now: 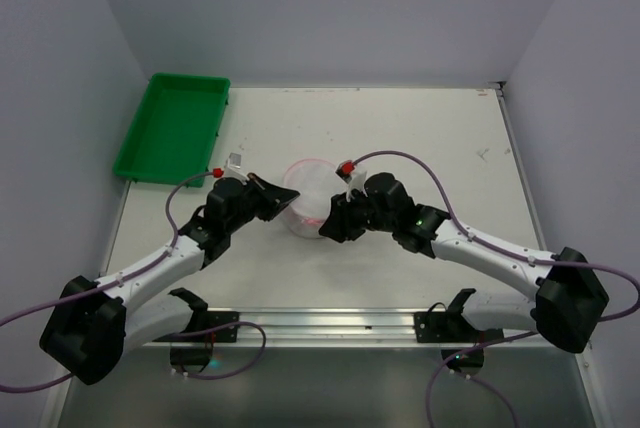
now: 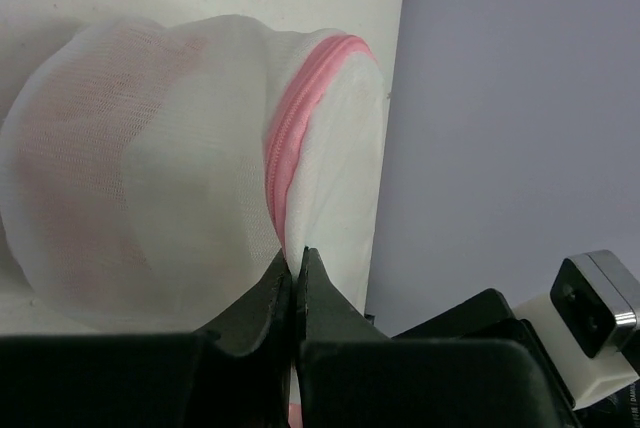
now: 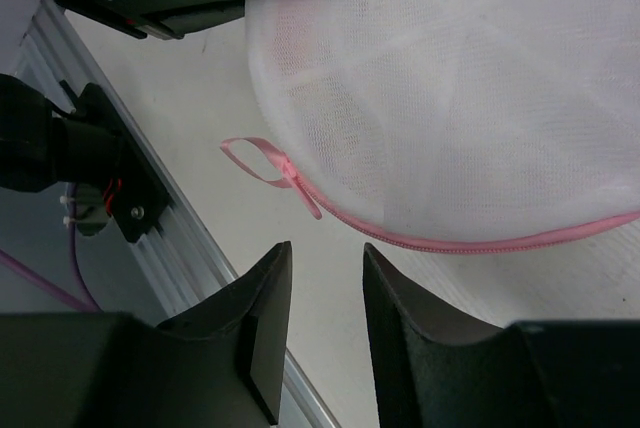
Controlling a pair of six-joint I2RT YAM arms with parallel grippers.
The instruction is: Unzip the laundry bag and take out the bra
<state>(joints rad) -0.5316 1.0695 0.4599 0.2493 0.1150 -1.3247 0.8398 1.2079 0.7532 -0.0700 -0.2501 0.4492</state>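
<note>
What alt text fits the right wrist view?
The right tool, fingers apart with nothing between them, hovers just short of the pink pull loop on a white mesh bag. The bag's pink zip curves along its near edge. A pale table and a metal rail show at left.

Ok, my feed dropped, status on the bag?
Left gripper shut, pinching laundry bag at zip trim. Right gripper open, just short of zip pull. Bag zipped. Nothing in the way.
</note>
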